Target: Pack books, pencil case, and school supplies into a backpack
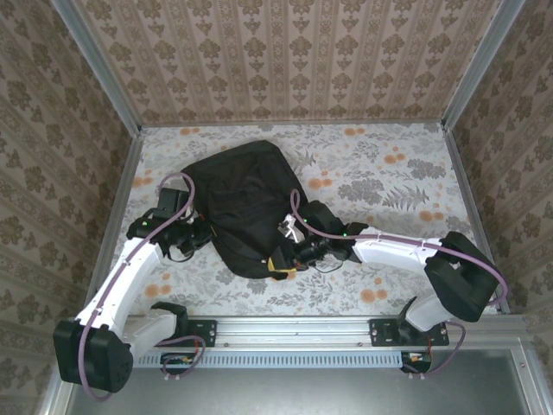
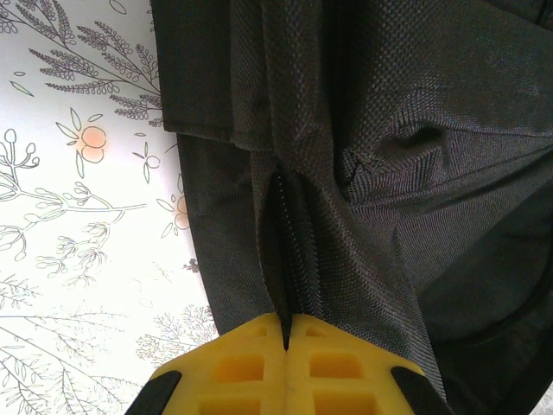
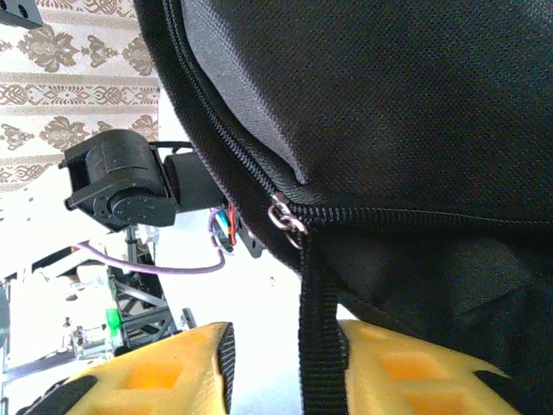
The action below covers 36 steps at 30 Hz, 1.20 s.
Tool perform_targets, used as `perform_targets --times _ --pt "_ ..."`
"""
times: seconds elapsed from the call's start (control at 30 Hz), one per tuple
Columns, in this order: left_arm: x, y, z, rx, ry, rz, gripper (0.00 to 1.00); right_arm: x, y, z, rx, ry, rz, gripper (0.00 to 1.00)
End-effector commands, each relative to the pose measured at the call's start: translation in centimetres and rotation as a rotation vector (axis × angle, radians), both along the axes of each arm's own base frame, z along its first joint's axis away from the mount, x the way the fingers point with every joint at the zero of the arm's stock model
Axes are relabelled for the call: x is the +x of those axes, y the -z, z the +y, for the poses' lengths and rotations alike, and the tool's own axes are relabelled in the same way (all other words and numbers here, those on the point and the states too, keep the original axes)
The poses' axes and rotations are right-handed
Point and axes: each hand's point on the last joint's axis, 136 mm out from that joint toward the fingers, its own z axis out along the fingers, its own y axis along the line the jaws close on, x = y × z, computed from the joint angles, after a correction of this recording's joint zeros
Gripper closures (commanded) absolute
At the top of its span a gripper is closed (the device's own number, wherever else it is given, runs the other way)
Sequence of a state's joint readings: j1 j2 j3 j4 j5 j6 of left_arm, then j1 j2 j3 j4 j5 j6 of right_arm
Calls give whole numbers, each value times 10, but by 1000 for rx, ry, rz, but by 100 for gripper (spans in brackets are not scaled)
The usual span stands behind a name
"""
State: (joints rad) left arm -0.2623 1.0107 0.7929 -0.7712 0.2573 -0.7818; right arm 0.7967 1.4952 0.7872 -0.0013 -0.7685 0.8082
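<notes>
The left end effector (image 2: 285, 333) is clamped tight on a fold of the backpack (image 1: 246, 203), its yellow pads pinching the black fabric right where a zip seam (image 2: 281, 242) runs down into them. The right end effector (image 3: 285, 346) stands narrowly parted at the bag's near edge. A black webbing strap (image 3: 318, 328) hangs in the gap, with daylight showing between it and one finger, so nothing is gripped there. The backpack lies slumped in the middle of the floral counter (image 1: 389, 173), between the two arms. In the right wrist view a metal slider (image 3: 285, 220) just above the strap sits partway along the visible zip, with the teeth beyond it still unmeshed. From that I judge the task to be at its tail end, with the closing of the bag still under way. What seems left is to close the right gripper on the strap and pull the slider along. The bag's contents are hidden, so I cannot tell whether the books and school supplies are inside. No brand, label or writing can be read on the fabric, the strap or the slider.
</notes>
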Motion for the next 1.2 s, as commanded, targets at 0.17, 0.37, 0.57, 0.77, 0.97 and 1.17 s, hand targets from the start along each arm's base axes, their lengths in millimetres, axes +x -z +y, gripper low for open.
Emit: perform_targets --times 0.17,0.37,0.57,0.77,0.97,1.17 --pt "7 -15 -1 10 16 -47 100 6 0 -11 -16 11 6 100" --pt "7 -15 13 77 18 -51 100 10 -4 -25 -51 -20 6 100" --pt "8 -13 23 104 5 -51 100 7 -4 -37 -78 -48 9 100" --pt "10 -13 31 110 -5 -50 100 5 -12 -41 -51 -64 22 100" --pt "17 -22 16 61 58 -64 100 -12 -42 -15 -21 -174 -58 100" --pt "30 -29 16 107 87 -64 100 -25 -51 9 -125 -303 -167 100"
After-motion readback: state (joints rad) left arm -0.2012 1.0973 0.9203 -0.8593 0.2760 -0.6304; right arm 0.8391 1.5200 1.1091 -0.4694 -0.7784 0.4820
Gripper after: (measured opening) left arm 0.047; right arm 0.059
